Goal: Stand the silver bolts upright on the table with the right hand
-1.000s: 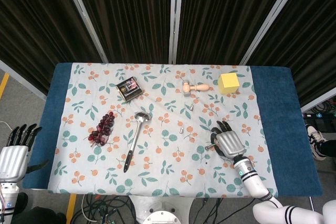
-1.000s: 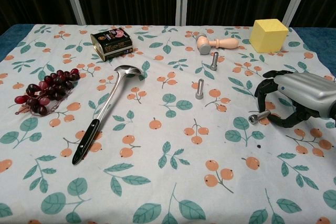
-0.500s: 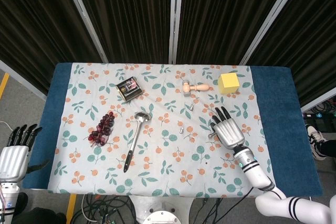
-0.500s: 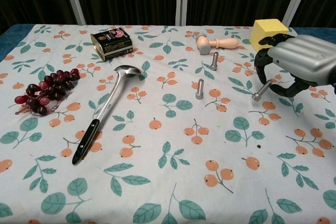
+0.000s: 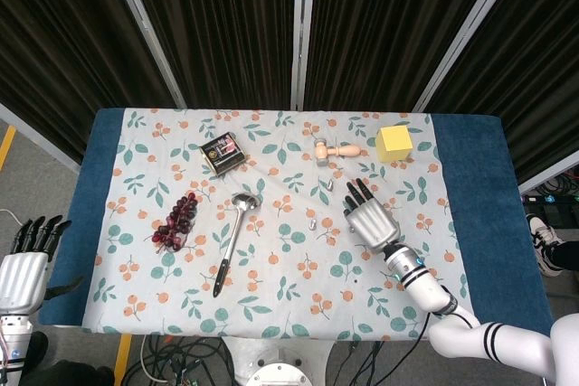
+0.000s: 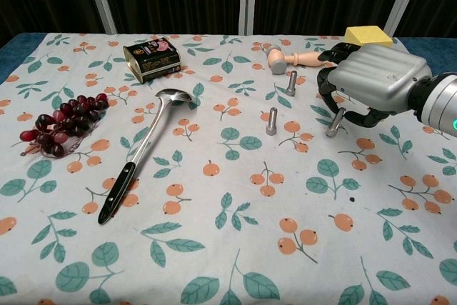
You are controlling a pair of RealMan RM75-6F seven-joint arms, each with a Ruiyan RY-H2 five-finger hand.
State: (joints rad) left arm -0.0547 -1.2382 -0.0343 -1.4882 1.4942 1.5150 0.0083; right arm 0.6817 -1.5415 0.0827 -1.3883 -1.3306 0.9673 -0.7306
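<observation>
My right hand (image 6: 371, 85) hovers over the right part of the table and holds a silver bolt (image 6: 335, 122), which hangs tilted below its fingers, head down near the cloth. In the head view the same hand (image 5: 368, 220) covers the held bolt. Two more silver bolts stand upright to its left: one (image 6: 271, 121) mid-table, also seen as a small bolt (image 5: 312, 222), and one (image 6: 291, 82) further back, seen again as a bolt (image 5: 330, 184). My left hand (image 5: 27, 259) hangs open off the table's left edge.
A wooden mallet (image 6: 293, 58) and a yellow block (image 6: 368, 36) lie behind the right hand. A ladle (image 6: 143, 149), grapes (image 6: 64, 121) and a dark tin (image 6: 151, 58) occupy the left half of the floral cloth (image 6: 228, 248).
The right hand lifted the bolt off the cloth near the right front and carried it left and toward the back, close to the two standing bolts. The left hand stayed still.
</observation>
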